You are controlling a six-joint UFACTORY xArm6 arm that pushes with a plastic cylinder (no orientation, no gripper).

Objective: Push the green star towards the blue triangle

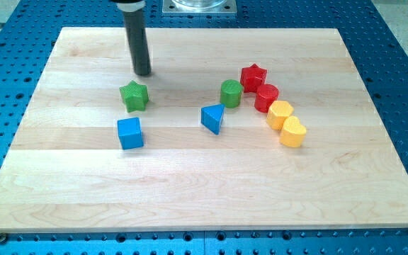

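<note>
Camera view: our dark rod stands upright over a pale wooden board that rests on a blue perforated table. My tip sits on the board just above the green star, a little toward the view's right of it, with a narrow gap between the two. We carry no jaws at all, only this straight rod, so there is nothing open or closed to report.

The green star lies in the board's left half, near the view's top. Directly below it, close but apart, sits a blue cube. The blue triangle lies well to the view's right of the star, near the board's middle.

Just above the triangle and to its right stands a green cylinder. Beside that we see a red star, then a red cylinder below it. A yellow block and a yellow heart-shaped block continue the curved row toward the view's lower right, each touching or nearly touching its neighbour.
</note>
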